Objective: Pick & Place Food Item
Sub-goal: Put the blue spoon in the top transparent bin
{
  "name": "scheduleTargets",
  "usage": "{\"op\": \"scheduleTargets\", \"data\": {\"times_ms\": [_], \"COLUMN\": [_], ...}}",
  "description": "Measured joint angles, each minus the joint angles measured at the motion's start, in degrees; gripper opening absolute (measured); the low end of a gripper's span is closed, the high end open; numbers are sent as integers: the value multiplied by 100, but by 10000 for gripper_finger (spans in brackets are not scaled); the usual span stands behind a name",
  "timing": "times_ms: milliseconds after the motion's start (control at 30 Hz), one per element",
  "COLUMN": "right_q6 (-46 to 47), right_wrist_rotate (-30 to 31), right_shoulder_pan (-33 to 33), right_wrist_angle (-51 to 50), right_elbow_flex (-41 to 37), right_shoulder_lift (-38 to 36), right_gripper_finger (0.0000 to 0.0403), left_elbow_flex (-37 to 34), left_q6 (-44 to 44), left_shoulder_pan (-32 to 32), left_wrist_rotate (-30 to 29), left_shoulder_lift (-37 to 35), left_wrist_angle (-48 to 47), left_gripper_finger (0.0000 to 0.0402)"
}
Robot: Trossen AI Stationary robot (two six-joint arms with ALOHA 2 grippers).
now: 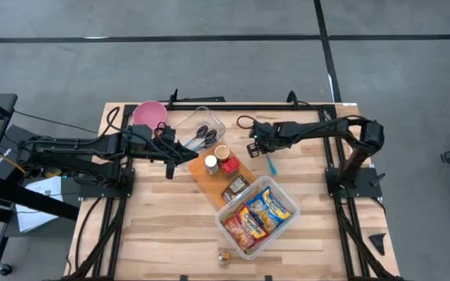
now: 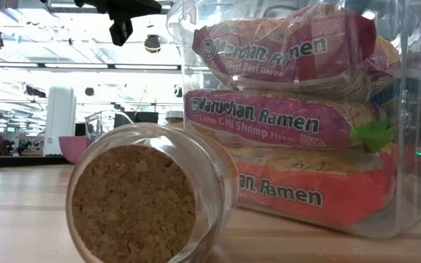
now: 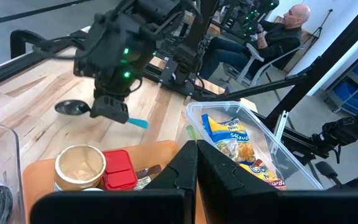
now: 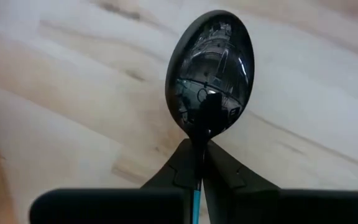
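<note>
**Right gripper clamped on spoon; food packets sit in clear tub**

Right gripper (image 4: 199,163): fingers closed on the neck of a black spoon (image 4: 210,79) with a blue handle, bowl just over the bare wooden table (image 1: 155,226), near the cutting board's far right edge.

Left gripper (image 3: 191,163): jaws pressed together, holding nothing, above the far-left end of the cutting board (image 1: 219,176).

Containers:
- Clear plastic tub (image 1: 283,218), front right of the board: holds ramen packets (image 1: 258,217), stacked. The low view shows three with pink and red wrappers.
- Clear tray (image 1: 213,119) at the table's back: spoons (image 1: 202,136) inside.
- Pink bowl (image 1: 150,114), back left: empty.
- Small glass jar (image 2: 148,193) with cork stopper, lying on its side at the front edge, just beside the tub.

On the board: a tan-lidded jar (image 1: 222,152), a white-capped bottle (image 1: 210,163), a red box (image 1: 230,165) and a dark packet (image 1: 234,187).
</note>
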Motion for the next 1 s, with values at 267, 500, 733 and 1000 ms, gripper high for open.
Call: {"op": "scheduleTargets", "data": {"times_ms": [267, 500, 733, 1000], "right_q6": [96, 318, 598, 597], "right_wrist_rotate": [214, 561, 1043, 1436], "right_shoulder_pan": [305, 679, 1022, 1244], "right_wrist_angle": [28, 67, 71, 89], "right_elbow_flex": [9, 14, 22, 24], "right_shoulder_lift": [-539, -1157, -1680, -2019], "right_gripper_finger": [7, 7, 7, 7], "left_elbow_flex": [0, 0, 2, 2], "left_q6": [1, 15, 309, 323], "left_shoulder_pan": [0, -2, -2, -2], "left_wrist_rotate": [-58, -292, -763, -1115], "left_shoulder_lift": [0, 0, 0, 0], "left_wrist_angle": [24, 263, 462, 514], "left_gripper_finger": [3, 3, 3, 34]}}
